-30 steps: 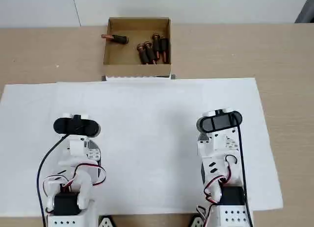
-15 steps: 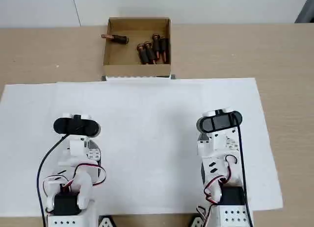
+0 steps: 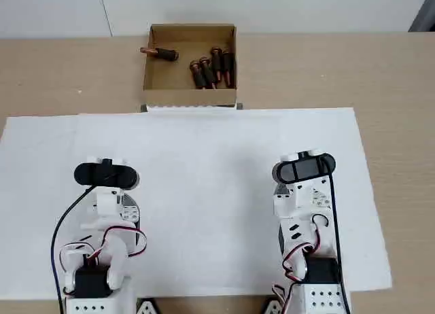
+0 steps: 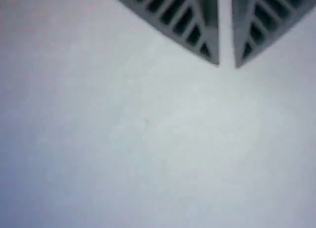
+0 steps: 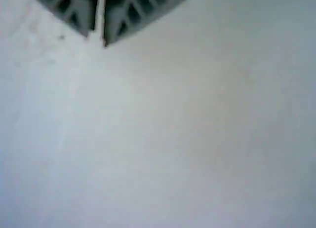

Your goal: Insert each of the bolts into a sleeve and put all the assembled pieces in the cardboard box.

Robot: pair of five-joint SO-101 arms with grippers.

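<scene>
Box [image 3: 155, 90] is plain tan cardboard, assembled pieces [image 3: 211, 68] coppery and dark brown. Fingers [image 4: 190, 16] are grey with a slatted pattern, white sheet [image 3: 204, 164] right under them, surface [image 3: 394, 76] light wood-tone.

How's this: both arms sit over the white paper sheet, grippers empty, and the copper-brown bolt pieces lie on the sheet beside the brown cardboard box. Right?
No. The copper-brown bolt pieces lie inside the brown cardboard box, not on the white paper sheet beside it, as the high view shows. The rest holds: left gripper and right gripper are empty over the sheet.
</scene>
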